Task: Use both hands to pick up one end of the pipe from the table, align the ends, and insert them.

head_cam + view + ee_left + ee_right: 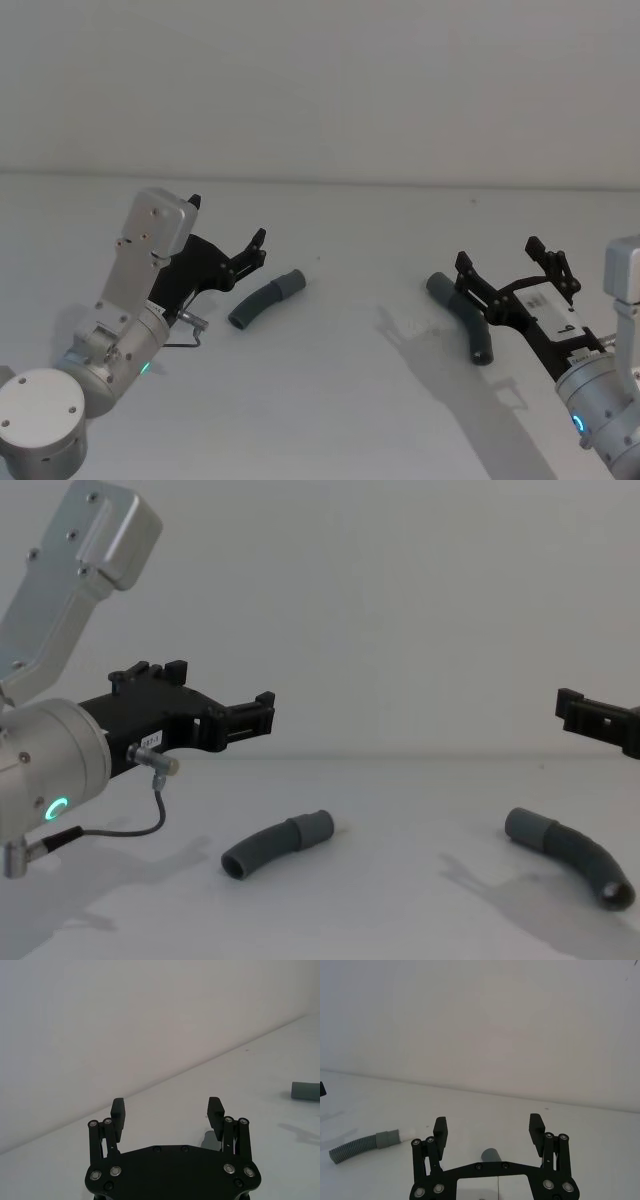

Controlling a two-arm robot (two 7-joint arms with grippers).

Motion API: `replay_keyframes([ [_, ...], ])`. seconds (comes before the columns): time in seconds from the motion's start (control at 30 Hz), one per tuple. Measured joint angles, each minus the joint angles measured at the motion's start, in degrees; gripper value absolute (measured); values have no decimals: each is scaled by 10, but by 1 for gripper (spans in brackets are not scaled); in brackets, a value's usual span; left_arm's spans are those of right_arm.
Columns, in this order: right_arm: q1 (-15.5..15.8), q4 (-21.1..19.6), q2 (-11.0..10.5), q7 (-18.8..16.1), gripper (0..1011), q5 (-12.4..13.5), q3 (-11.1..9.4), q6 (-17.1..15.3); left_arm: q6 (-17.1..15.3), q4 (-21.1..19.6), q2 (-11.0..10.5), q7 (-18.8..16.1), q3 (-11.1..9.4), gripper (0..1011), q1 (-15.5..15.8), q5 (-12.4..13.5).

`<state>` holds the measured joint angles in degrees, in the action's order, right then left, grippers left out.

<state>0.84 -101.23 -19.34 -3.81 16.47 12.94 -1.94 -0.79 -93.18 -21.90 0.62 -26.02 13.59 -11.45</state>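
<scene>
Found fingers point(118, 1115) of left gripper point(227, 222) spread wide, clamping nothing. Logged right gripper point(498, 255) the same: spread wide, empty.

Located left piece point(262, 300) flat on desk point(350, 400), just beside left gripper toward the middle, untouched. Read left cuff point(290, 284) as pointing away and rightward, open ribbed end nearer the robot. Located right piece point(462, 315) flat on desk, well apart from left piece, with right cuff point(438, 287) turned toward it.

From head view alone, would take right gripper as lying across right piece. Corrected by chest view: placed both grippers clear above desk, no contact with either piece.

Picked out white stub point(406, 1133) at tip of left cuff in right wrist view; from head and chest, read that cuff as plain grey. Also in right wrist view, caught right cuff in the gap between the spread fingers, near their bases. In left wrist view, caught right cuff far beyond the fingers.

Farther out, noted silver wrist point(50, 770) behind left gripper, with lit green ring light point(58, 806).
</scene>
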Motion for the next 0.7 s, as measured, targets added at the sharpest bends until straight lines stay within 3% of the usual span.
replay_keyframes([
  [0.7,0,0,0,0,1001,0,0,0,0,0,0,0,0,1002,0,0],
])
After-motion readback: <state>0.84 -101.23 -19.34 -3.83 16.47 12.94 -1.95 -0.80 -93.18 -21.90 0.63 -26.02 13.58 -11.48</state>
